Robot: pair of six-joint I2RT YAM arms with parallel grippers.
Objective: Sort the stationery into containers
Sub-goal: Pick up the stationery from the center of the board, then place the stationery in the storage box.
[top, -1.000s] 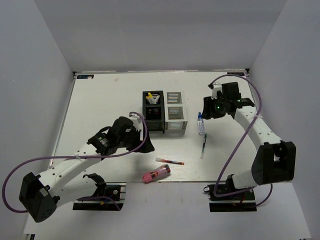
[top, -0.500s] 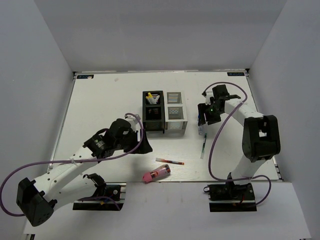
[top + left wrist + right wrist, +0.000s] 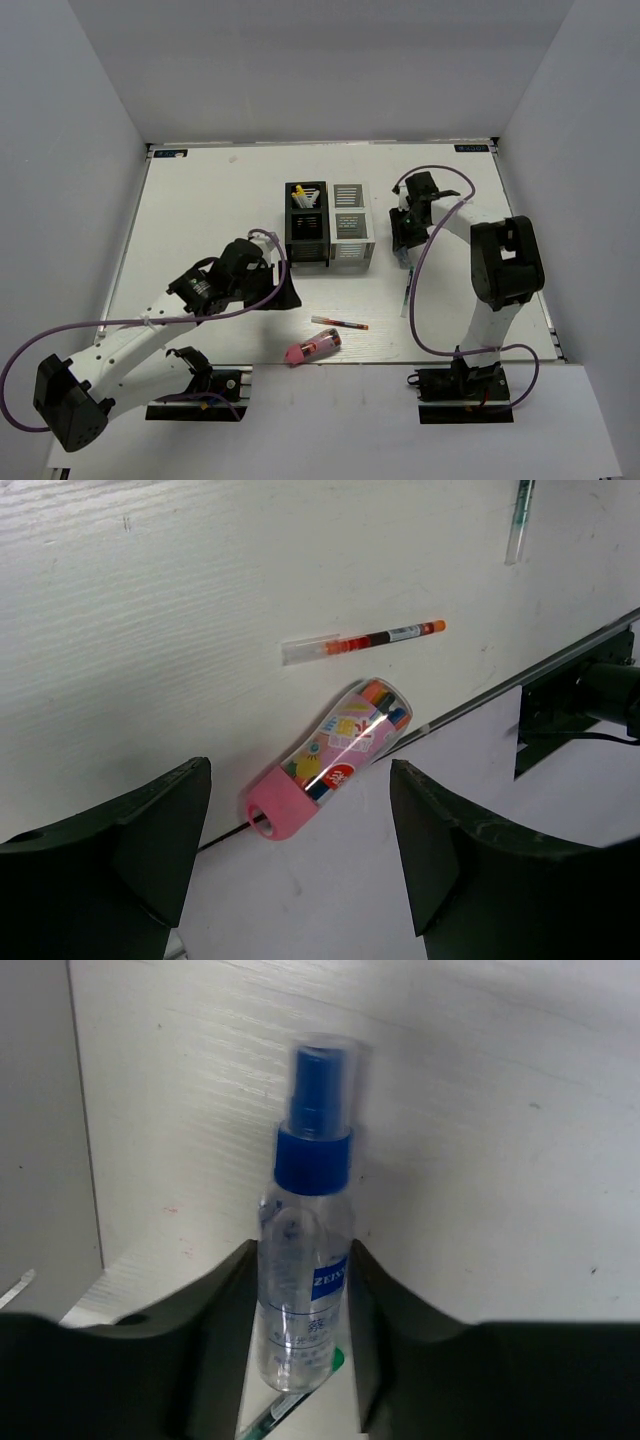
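Lowered since a second ago: right gripper [image 3: 300, 1255], now down over blue-capped bottle [image 3: 305, 1260]. Left gripper [image 3: 300, 775] barely changed.

Right fingers [image 3: 225, 1310] set narrow, one at each side of the bottle, close against it; actual clamping cannot be told. Bottle lying flat on table [image 3: 200, 200], almost wholly hidden under the gripper in top view. Green pen [image 3: 408, 290] at 6 o'clock of it, tip only in the wrist view.

Left gripper spread wide, holding nothing, above pink cylinder [image 3: 325, 755] at the near table edge. Red pen [image 3: 365, 640] just at 12 o'clock of the cylinder, apart.

Black box [image 3: 307, 235] and white box [image 3: 352, 240] joined mid-table. White sticks [image 3: 303, 195] with yellow tips upright in the black box's 12 o'clock compartment. Other compartments' contents not made out.
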